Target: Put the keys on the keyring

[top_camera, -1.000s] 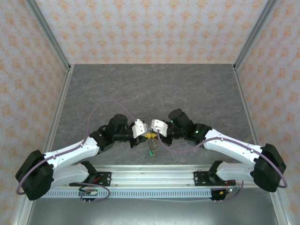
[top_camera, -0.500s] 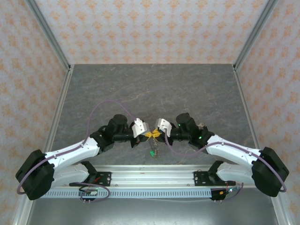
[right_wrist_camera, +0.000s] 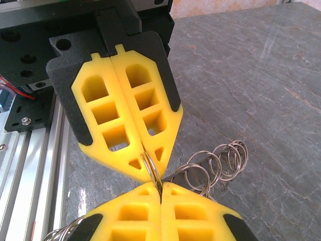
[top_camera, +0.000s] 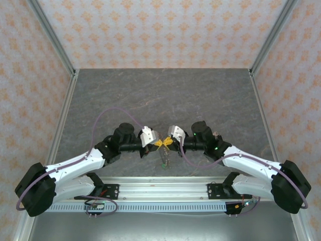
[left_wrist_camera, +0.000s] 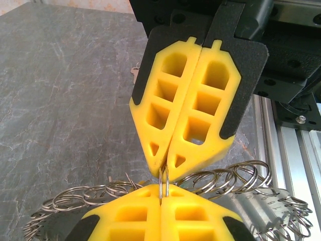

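My left claw [left_wrist_camera: 160,197] and right claw [left_wrist_camera: 166,165] meet tip to tip. Each is shut tight on the same thin wire loop of the keyring [left_wrist_camera: 220,176]. The rest of its loops fan out to both sides and sag below my fingers. From above, the keyring hangs between my claws over the table [top_camera: 200,95], close to the middle of its near edge.

A flat silver stamped piece [left_wrist_camera: 275,202] lies among the loops. I cannot tell whether it is a key or a tag. I cannot pick out a yellow or green key on the wire, so I see no key threaded for certain.

I judge the ring secured and the threading mostly ahead: one claw must let go and fetch the keys.
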Available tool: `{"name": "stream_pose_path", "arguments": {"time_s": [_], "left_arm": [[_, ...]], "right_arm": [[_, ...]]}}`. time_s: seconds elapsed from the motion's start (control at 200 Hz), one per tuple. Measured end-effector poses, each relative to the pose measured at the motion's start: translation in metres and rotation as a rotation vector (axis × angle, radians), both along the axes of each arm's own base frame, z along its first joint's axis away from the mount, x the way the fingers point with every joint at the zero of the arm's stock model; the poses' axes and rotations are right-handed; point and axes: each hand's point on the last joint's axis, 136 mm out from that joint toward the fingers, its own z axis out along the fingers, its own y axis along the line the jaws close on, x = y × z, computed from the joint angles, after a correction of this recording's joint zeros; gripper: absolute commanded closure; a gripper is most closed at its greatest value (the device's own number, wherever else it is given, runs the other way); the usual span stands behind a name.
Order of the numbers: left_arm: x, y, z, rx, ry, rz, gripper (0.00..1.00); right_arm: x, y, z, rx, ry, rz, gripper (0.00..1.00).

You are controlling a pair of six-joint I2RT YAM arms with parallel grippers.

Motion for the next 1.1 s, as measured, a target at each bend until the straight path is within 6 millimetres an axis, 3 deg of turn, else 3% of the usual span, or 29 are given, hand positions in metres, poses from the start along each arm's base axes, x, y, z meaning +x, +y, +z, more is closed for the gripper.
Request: {"name": "stream_pose_path", "arguments": {"time_s": [0.5,1.101], "left_arm": [[0.0006,0.0041,-0.0008,0.016,-0.006,0.017,1.00],[-0.0005,0.0065,-0.0017,0.030,-0.020,0.016,0.92]], "right_arm": [[0.0005,0.0048,0.0006,-0.058,-0.013,0.004,1.00],[-0.0011,0.0071,0.0009,-0.194,-0.077,0.028,1.00]]}}
